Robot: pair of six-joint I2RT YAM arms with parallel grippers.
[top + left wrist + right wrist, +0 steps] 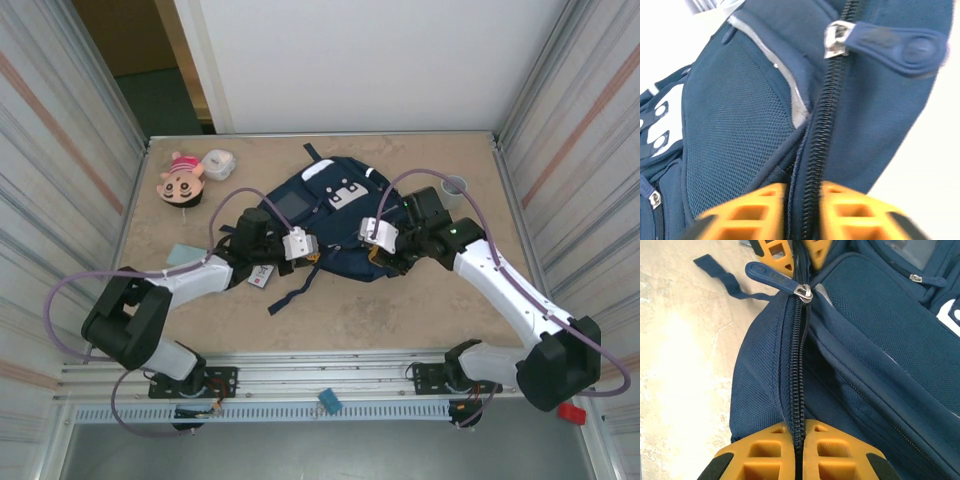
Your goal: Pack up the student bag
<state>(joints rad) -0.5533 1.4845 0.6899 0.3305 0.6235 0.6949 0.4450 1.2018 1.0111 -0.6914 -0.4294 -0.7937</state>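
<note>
The student bag (322, 205), navy blue with a grey patch and white tabs, lies in the middle of the table. My left gripper (305, 252) is at its near-left edge and my right gripper (378, 250) at its near-right edge. In the left wrist view the left gripper (807, 210) is shut on the bag's (730, 125) black zipper seam, with the zipper slider (836, 40) farther along. The right gripper (799, 452) is also shut on the zipper seam of the bag (875, 340). The slider (804, 292) sits between it and the left gripper's orange fingers (774, 251).
A plush doll (182, 180) and a white round case (218, 163) lie at the back left. A small grey cup (453, 186) stands at the back right. A light blue card (183, 254) and a white tag (261, 276) lie beside the left arm. Metal walls close both sides.
</note>
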